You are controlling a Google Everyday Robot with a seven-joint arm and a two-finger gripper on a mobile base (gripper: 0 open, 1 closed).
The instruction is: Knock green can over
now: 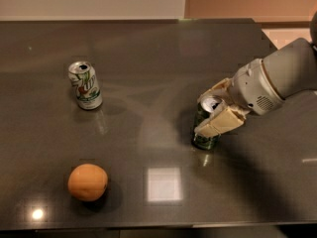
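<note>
The green can (205, 134) is dark green with a silver top and stands upright on the dark table (148, 73), right of centre. My gripper (210, 110) reaches in from the right and straddles the can's top. One cream finger (218, 124) lies across the can's front side. The other finger (214, 89) sits behind the can. The can's upper body is partly hidden by the front finger.
A white can with green and red print (85, 85) stands upright at the left. An orange (87, 182) lies at the front left. The table's front edge runs along the bottom, and its right edge lies behind my arm.
</note>
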